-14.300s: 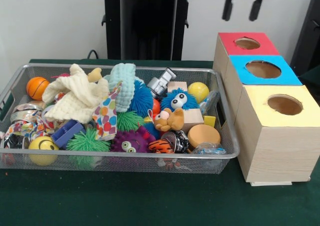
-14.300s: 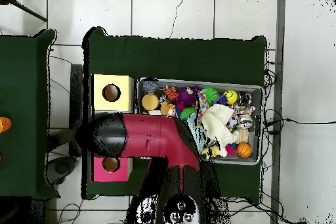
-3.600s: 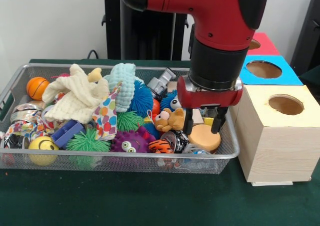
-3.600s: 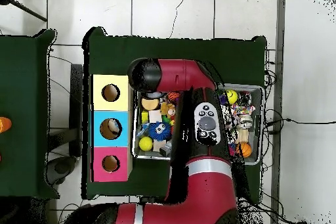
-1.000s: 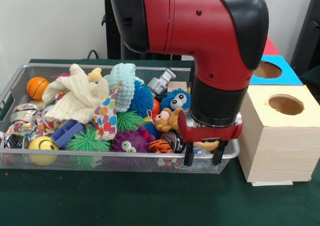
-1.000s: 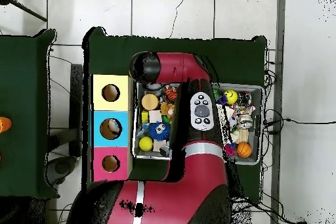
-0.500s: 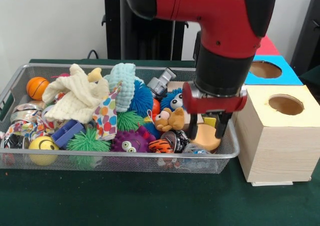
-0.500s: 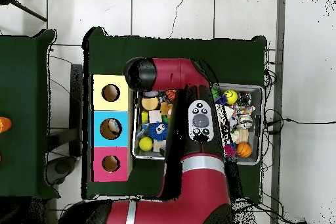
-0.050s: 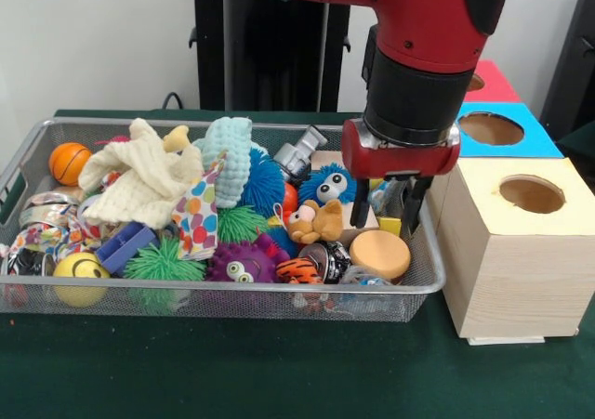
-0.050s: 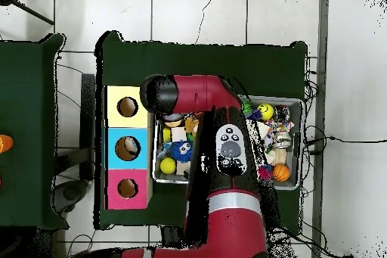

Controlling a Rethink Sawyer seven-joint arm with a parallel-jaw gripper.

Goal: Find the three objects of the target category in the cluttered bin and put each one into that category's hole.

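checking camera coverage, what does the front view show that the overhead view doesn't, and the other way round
Only the front view shows the gripper, open and empty above the tan disc, plus the cream cloth.

Only the overhead view shows the tiled floor and the arm's control pad.

Both show the wire bin and the yellow-topped box.

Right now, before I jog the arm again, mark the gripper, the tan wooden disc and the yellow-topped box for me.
gripper (image 9: 384, 210): front view, midway between its two fingertips, above the bin.
tan wooden disc (image 9: 379, 251): front view, on its flat top face.
yellow-topped box (image 9: 485, 201): front view, on the yellow top, left of the hole.
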